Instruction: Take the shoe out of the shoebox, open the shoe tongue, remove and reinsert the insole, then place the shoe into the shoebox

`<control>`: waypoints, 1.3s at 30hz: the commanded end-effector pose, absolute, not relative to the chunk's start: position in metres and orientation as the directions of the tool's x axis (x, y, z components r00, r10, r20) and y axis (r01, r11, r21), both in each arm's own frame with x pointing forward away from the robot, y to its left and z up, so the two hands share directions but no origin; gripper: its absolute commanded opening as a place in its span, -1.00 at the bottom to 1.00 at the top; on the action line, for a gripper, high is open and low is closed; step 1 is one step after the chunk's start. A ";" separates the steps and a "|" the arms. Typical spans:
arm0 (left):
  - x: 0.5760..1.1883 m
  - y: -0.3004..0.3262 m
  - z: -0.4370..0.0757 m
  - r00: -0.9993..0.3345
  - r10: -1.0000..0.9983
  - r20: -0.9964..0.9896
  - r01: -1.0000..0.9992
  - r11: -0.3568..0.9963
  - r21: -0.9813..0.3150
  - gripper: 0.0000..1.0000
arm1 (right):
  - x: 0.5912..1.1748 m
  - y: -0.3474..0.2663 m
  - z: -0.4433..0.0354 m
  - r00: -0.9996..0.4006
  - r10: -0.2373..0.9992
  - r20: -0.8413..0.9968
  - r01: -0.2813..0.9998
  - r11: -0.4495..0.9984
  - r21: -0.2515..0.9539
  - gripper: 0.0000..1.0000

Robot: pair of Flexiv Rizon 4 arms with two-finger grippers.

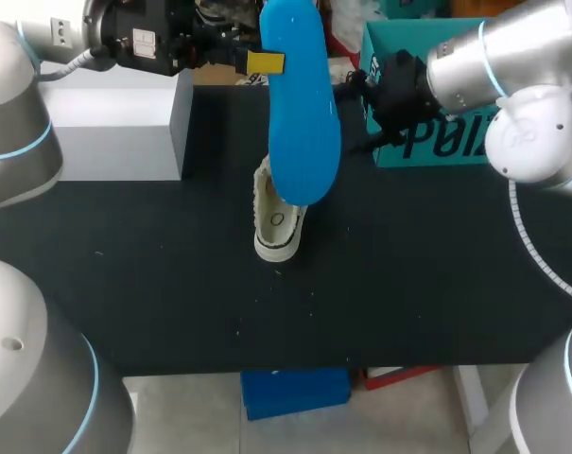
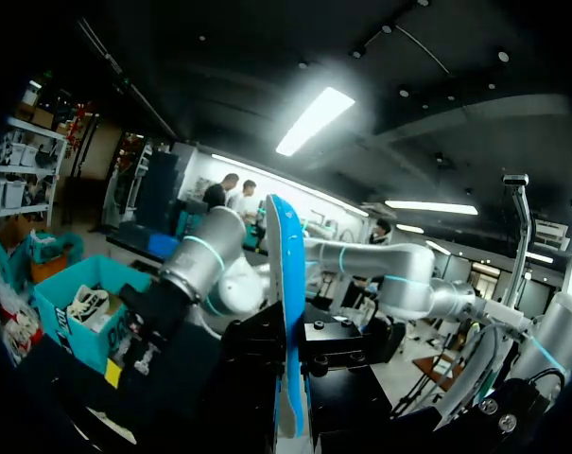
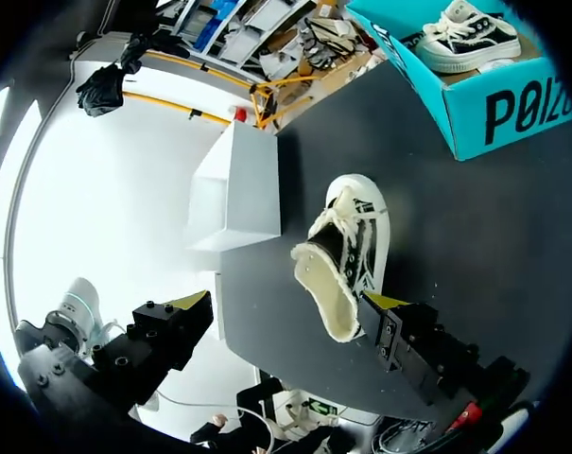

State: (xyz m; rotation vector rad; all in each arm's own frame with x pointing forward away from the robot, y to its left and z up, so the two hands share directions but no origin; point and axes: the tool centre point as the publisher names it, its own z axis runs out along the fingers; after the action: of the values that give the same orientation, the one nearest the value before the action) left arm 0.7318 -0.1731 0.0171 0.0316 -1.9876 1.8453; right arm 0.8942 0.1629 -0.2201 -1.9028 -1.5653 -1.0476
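Smooth blue oval insole (image 1: pixel 303 104) above fleece-lined shoe (image 1: pixel 277 227).

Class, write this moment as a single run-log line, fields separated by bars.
left gripper: shut on blue insole, raised above table | right gripper: open, facing shoe | shoe: on table, insole out, outside shoebox
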 end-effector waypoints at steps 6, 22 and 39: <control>0.732 -0.174 0.016 -0.909 0.267 0.319 -0.299 0.116 -0.947 -1.00 | 0.884 0.156 -0.226 -0.029 0.361 0.932 0.948 -0.286 0.140 1.00; 0.732 -0.174 0.016 -0.909 0.267 0.319 -0.299 0.116 -0.947 -1.00 | 0.899 0.149 -0.205 -0.122 0.196 0.973 0.950 -0.259 0.172 1.00; 0.732 -0.174 0.016 -0.909 0.267 0.319 -0.299 0.116 -0.947 -1.00 | 0.899 0.144 -0.184 -0.258 0.164 0.952 0.915 -0.274 0.295 1.00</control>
State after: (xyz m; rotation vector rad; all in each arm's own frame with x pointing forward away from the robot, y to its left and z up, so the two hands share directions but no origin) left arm 0.7318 -0.1732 0.0171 0.0316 -1.9877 1.8450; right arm 0.9025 0.1437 -0.1836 -1.3758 -1.3653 -1.5844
